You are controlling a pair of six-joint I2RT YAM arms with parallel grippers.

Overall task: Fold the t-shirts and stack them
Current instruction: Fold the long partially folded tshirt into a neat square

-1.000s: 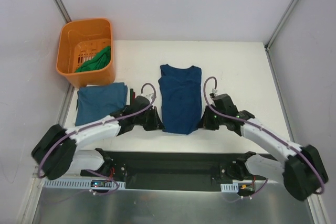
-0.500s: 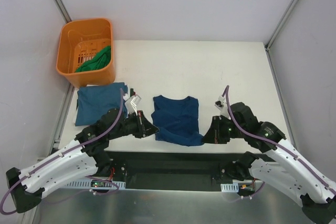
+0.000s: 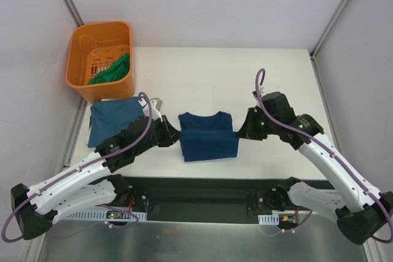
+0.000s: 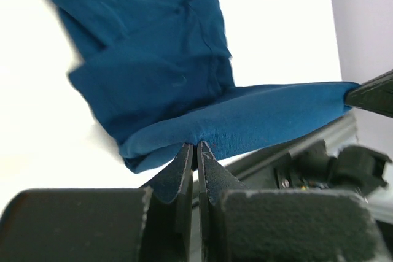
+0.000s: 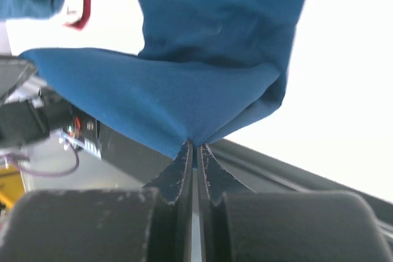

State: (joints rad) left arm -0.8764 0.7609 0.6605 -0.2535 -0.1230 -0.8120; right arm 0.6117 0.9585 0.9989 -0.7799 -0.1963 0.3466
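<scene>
A teal-blue t-shirt [image 3: 207, 140] lies in the middle of the table near the front edge, its lower half doubled over towards the collar. My left gripper [image 3: 174, 132] is shut on the hem's left corner, seen pinched in the left wrist view [image 4: 196, 146] with the shirt [image 4: 153, 72] draped beyond. My right gripper [image 3: 241, 129] is shut on the hem's right corner [image 5: 195, 145], with the cloth [image 5: 202, 90] stretched between both grippers, high above the table. A folded teal-blue shirt [image 3: 116, 119] lies at the left. A green shirt [image 3: 113, 70] sits in the basket.
The orange plastic basket [image 3: 83, 44] stands at the far left corner. A red cloth edge [image 5: 78, 1] shows beside the folded shirt in the right wrist view. The black base rail [image 3: 202, 191] runs along the near table edge. Grey walls enclose the table.
Both grippers have carried the hem from the near edge up and away over the shirt. The shirt went from lying full length to doubled in half.
</scene>
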